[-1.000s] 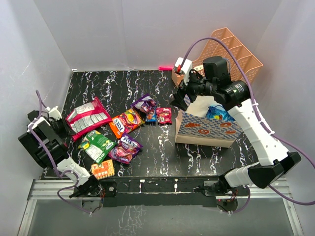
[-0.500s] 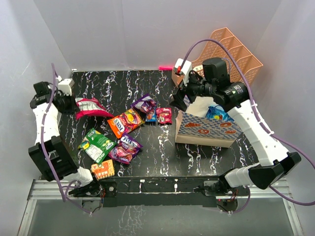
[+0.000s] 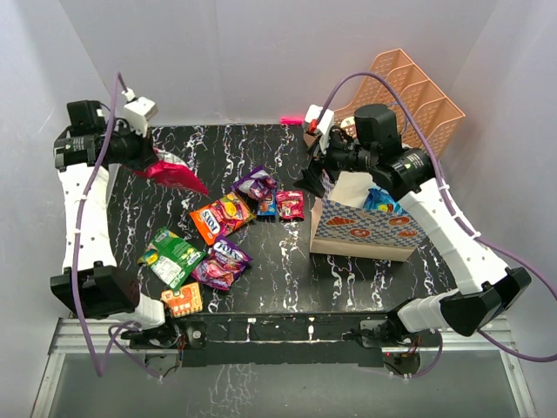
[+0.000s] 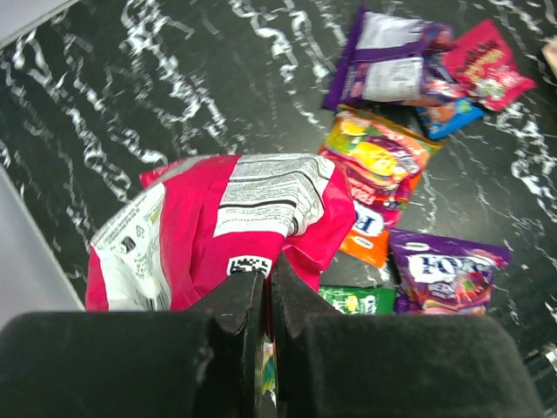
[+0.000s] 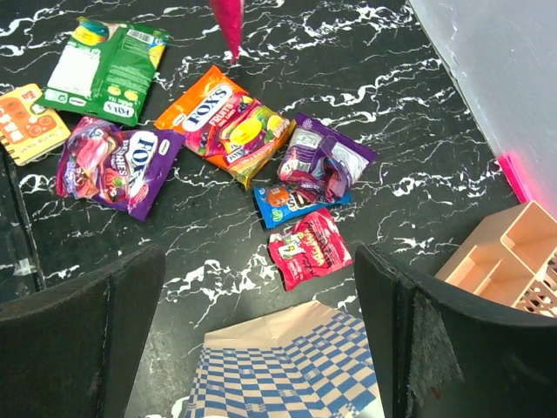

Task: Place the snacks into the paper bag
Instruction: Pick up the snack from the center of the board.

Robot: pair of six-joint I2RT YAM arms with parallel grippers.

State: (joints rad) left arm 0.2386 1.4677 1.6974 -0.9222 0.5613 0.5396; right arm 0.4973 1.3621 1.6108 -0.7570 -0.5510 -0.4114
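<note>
Snack packets [image 3: 224, 215]: seven on the tabletop [image 3: 261, 148], one pink packet [image 3: 174, 172] raised, one blue packet [image 3: 383, 202] inside. Paper bag [image 3: 361, 228]: one. Organizer [image 3: 418, 91]: one.

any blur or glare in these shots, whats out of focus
Top external: even soft light, all sharp, faint shadows on the table. Left wrist: the pink packet is crisp, while the left pincer near the lens is dark and soft. Right wrist: the right pincer looms as two blurred dark shapes; the snacks beyond are sharp.
</note>
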